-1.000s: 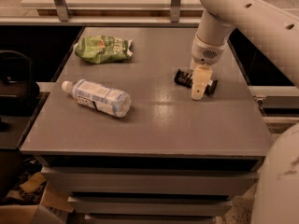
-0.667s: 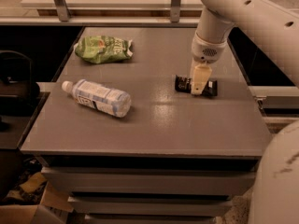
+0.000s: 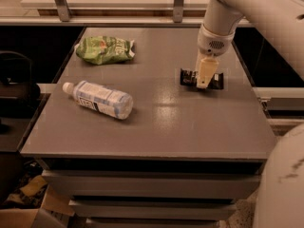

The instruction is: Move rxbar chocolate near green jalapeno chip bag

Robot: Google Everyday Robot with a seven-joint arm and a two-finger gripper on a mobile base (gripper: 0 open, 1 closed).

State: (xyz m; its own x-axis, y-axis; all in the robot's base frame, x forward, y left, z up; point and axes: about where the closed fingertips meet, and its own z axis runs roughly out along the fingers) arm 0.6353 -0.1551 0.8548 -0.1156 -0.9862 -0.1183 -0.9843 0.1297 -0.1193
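The rxbar chocolate (image 3: pixel 190 77) is a small flat black bar held in my gripper just above the grey table (image 3: pixel 190 122) at the right, towards the back. My gripper (image 3: pixel 204 77) hangs straight down over the middle of the bar, its pale fingers closed on it and covering its centre. The green jalapeno chip bag (image 3: pixel 105 49) lies wrinkled at the back left of the table, well apart from the bar.
A clear plastic water bottle (image 3: pixel 99 99) lies on its side at the left middle of the table. A rail with metal posts (image 3: pixel 178 1) runs behind the table. Cardboard (image 3: pixel 28 208) lies on the floor at the lower left.
My gripper has risen a little with the rxbar chocolate in its grip and now covers its middle. The bar has been lifted; the bag and bottle have stayed in place.
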